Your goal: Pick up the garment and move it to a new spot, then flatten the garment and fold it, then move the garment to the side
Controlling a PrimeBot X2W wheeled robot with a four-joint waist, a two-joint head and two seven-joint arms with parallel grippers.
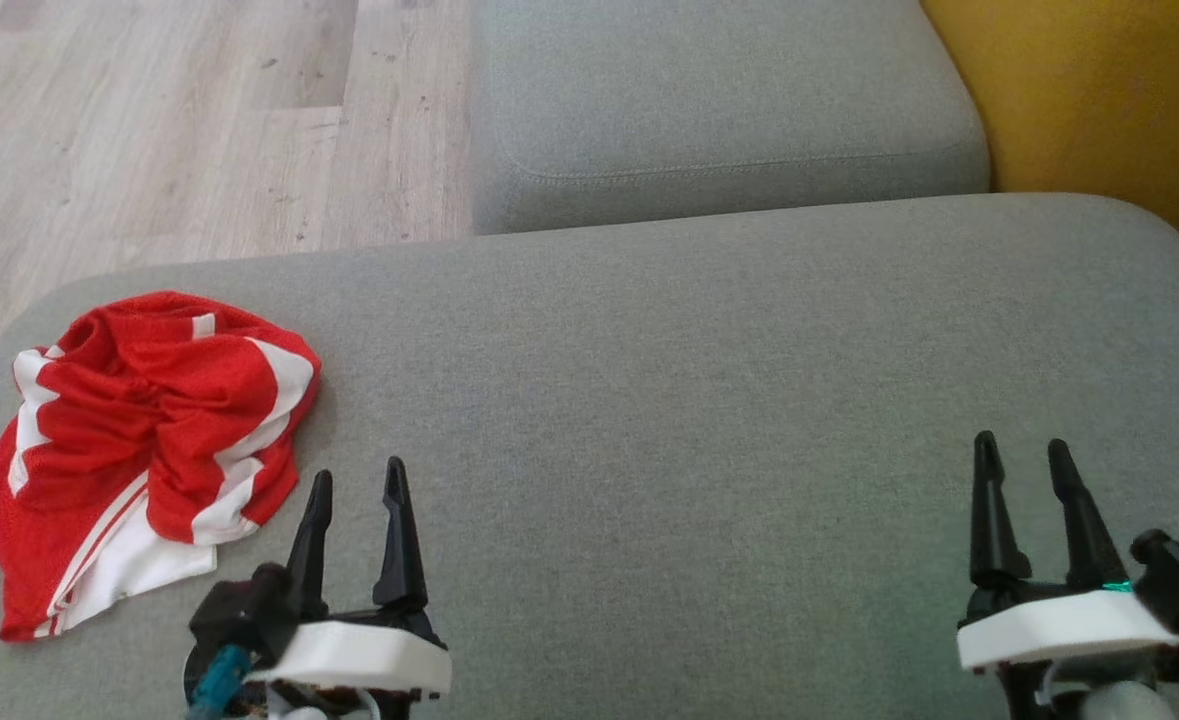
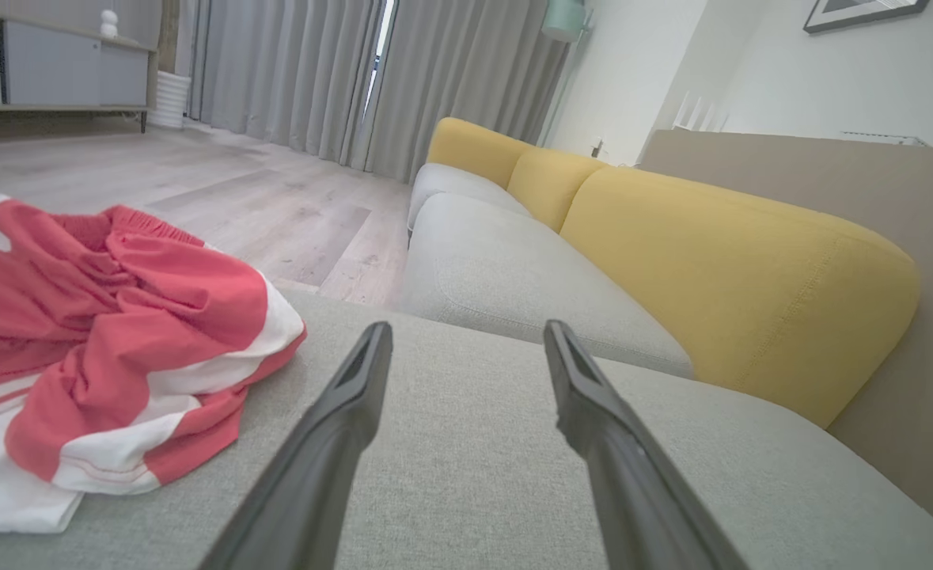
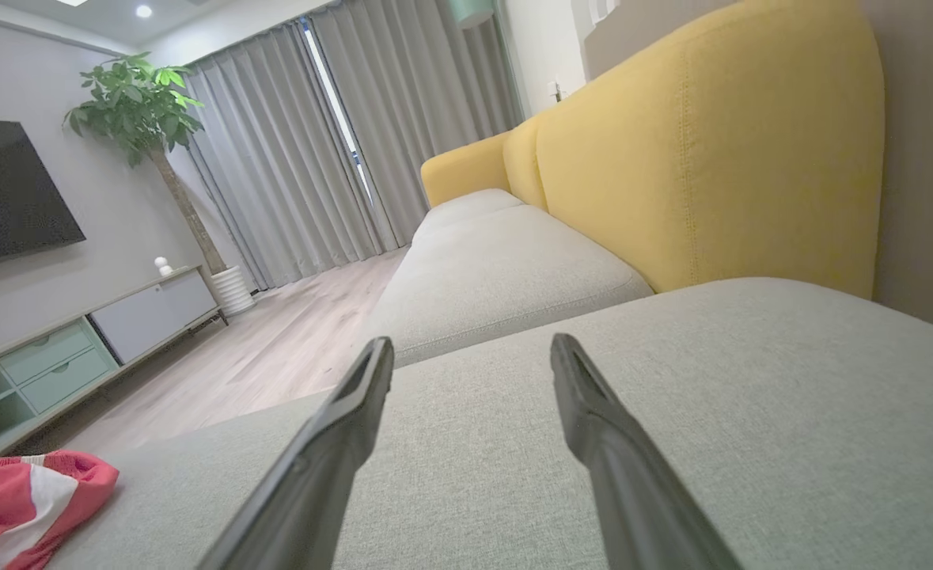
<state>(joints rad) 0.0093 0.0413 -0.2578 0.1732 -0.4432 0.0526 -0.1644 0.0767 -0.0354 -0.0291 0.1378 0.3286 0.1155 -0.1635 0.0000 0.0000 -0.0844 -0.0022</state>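
Now | left gripper (image 1: 358,470): jaws wide, empty, beside garment (image 1: 149,420) | right gripper (image 1: 1021,441): jaws wide, empty

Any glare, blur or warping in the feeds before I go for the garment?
Head view: even, soft light, garment sharp enough. Left wrist view: wide-angle bending, garment washed pinkish, left claw soft near the lens. Right wrist view: bright slit between curtains, no glare on the sofa.

light: we've got soft, even daylight through the curtain gap (image 2: 379,47) | shadows: faint | blur: head view a bit soft | edges: wrist views bend, wide-angle
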